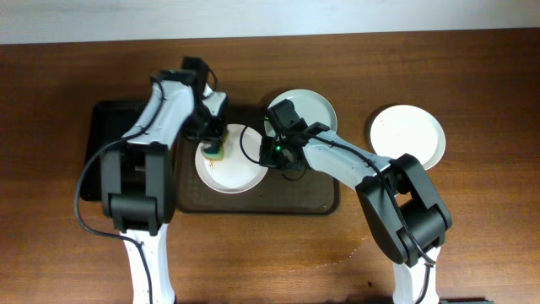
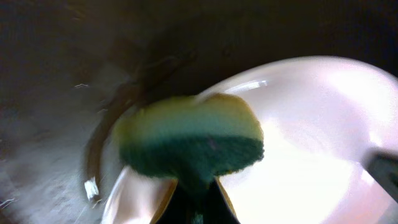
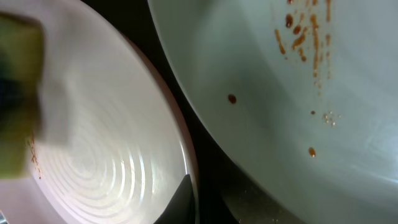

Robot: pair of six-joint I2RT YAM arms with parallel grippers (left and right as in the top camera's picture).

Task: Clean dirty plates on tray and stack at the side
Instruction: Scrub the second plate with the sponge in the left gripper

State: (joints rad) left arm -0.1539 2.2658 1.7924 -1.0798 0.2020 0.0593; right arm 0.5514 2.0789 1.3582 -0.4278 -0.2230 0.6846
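A white plate (image 1: 236,173) lies on the brown tray (image 1: 291,198). My left gripper (image 1: 213,143) is shut on a yellow and green sponge (image 1: 216,153) and presses it on the left part of that plate. The left wrist view shows the sponge (image 2: 193,140) on the plate (image 2: 311,124), blurred. My right gripper (image 1: 272,154) is shut on the plate's right rim (image 3: 186,186). A second plate (image 1: 308,108) at the tray's back edge has brown smears (image 3: 305,37). A third plate (image 1: 407,135) lies on the table to the right.
A smaller black tray (image 1: 101,127) lies left of the brown tray, under the left arm. Bare wooden table (image 1: 472,211) surrounds the trays.
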